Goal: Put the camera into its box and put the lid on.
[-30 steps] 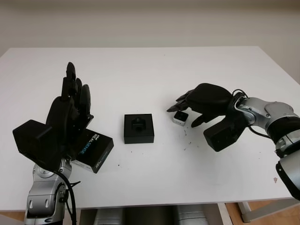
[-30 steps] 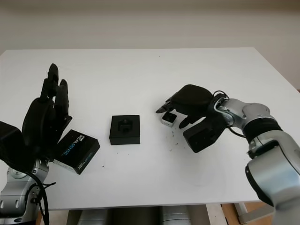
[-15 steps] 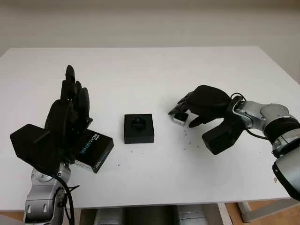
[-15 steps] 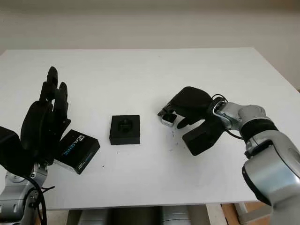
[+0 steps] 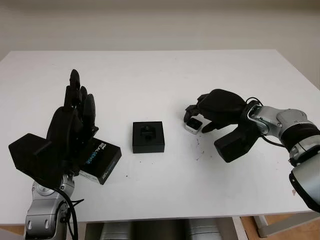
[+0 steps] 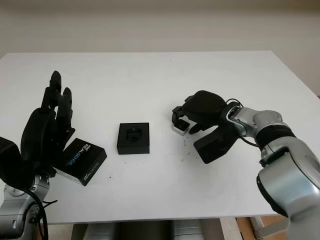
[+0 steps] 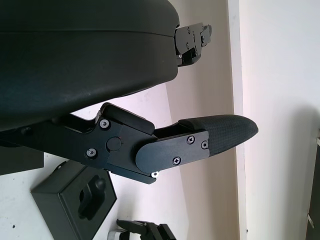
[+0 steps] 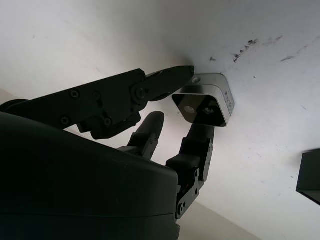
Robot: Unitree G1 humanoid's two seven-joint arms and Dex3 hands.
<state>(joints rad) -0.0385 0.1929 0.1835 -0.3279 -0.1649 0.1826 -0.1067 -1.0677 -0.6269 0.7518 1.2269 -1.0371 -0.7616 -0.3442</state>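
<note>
Camera (image 5: 193, 125): small silver unit lying on the table (image 5: 165, 80), right of the open black box (image 5: 148, 137). The right hand (image 5: 216, 109) covers it, fingertips (image 8: 182, 75) closing on two sides; the grip is not made yet, and contact on the far face is unclear. Box recess faces up to receive it. The lid (image 5: 101, 159) waits near left, beside the raised, open left hand (image 5: 72, 125).

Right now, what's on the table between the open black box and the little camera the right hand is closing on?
Nothing: in the left eye view, bare white table separates the box from the camera.
</note>
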